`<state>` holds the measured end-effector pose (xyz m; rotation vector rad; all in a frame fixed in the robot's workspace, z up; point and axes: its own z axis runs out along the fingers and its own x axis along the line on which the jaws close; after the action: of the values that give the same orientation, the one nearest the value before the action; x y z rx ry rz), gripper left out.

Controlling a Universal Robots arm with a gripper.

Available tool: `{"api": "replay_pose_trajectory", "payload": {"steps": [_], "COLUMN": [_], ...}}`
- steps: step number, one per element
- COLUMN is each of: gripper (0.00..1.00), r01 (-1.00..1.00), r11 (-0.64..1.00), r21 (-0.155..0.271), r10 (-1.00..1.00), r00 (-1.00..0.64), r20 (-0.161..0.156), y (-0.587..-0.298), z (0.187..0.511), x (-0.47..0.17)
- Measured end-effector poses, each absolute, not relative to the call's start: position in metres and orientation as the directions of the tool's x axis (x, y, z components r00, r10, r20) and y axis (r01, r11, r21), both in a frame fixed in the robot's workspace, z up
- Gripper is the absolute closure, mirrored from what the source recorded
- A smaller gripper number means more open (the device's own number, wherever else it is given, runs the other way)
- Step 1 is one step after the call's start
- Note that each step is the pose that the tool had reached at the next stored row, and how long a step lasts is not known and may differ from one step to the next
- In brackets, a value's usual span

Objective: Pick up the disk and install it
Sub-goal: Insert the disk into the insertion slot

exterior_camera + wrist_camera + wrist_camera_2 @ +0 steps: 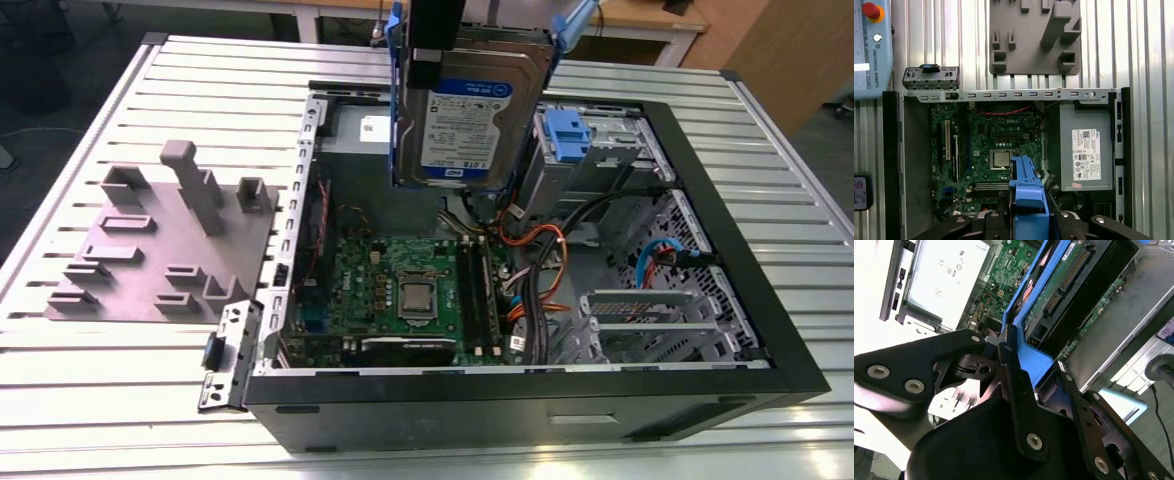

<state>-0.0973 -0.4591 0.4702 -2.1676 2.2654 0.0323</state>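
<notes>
The disk (470,115), a silver hard drive with a white-and-blue label and a blue carrier frame, hangs upright above the open computer case (747,300), over its rear half. My gripper (438,70) comes down from above and is shut on the disk's upper end. In the second wrist view the black fingers (1014,370) clamp the blue frame (1029,357), and the drive's circuit-board side (1069,280) runs away from them. In the first wrist view the blue frame (1026,192) sticks out between the fingers above the motherboard (989,145).
Inside the case are a drive bay with a blue latch (567,132), orange and black cables (534,250), and a grey power supply box with a white sticker (1086,150). A grey moulded fixture (160,250) and a loose metal bracket (227,355) lie on the slatted table at the exterior view's left.
</notes>
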Motion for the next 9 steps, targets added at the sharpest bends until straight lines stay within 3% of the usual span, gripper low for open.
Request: {"api": "replay_pose_trajectory", "payload": {"steps": [9], "gripper": [0.63], "r01": [-0.999], "r11": [0.044], "r21": [0.011], "r10": [-0.999], "r00": [-0.044], "r20": [-0.019], "y": [-0.4593], "z": [0.4702], "x": [-0.0973]}}
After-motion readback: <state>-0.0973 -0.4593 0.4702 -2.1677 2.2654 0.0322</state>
